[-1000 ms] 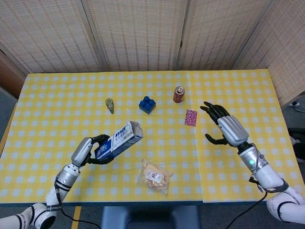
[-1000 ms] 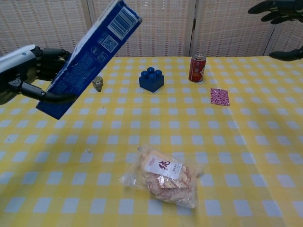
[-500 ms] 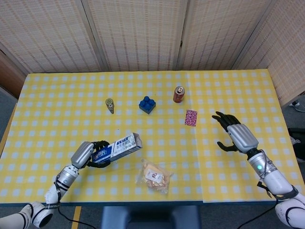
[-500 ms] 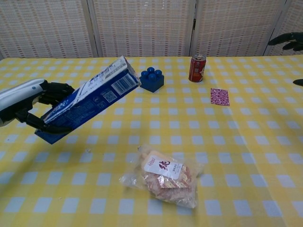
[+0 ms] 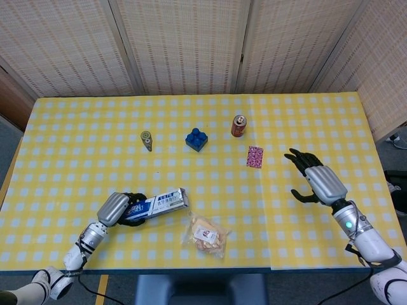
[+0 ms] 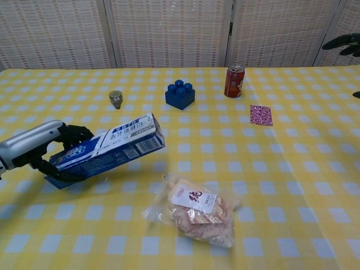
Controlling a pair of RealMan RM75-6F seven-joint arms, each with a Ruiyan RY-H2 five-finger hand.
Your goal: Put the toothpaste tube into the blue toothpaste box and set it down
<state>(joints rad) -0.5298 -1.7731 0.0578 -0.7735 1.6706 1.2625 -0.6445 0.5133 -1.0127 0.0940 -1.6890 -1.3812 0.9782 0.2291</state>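
Left robot hand (image 6: 45,151) grips the near end of the blue toothpaste box (image 6: 107,149), dark fingers wrapped round it. Box sits just left of the bench's middle, toward the front, its gripped end low at the cloth; whether it touches I cannot tell. Long axis runs from the hand toward the bench middle, far end tilted slightly up and clear of the surface. Tube not visible; judged to be inside.

Judgement: remaining step is lowering the far end flat and releasing; left hand alone is placed for this.

Right robot hand (image 5: 316,180) well apart near the right edge, fingers spread, holding nothing.

Box: printed glossy card, rectangular, sharp edges. Crinkled clear snack bag (image 6: 194,210) lies just beside the box's far end, toward the front edge. Cloth: yellow-white check, matte
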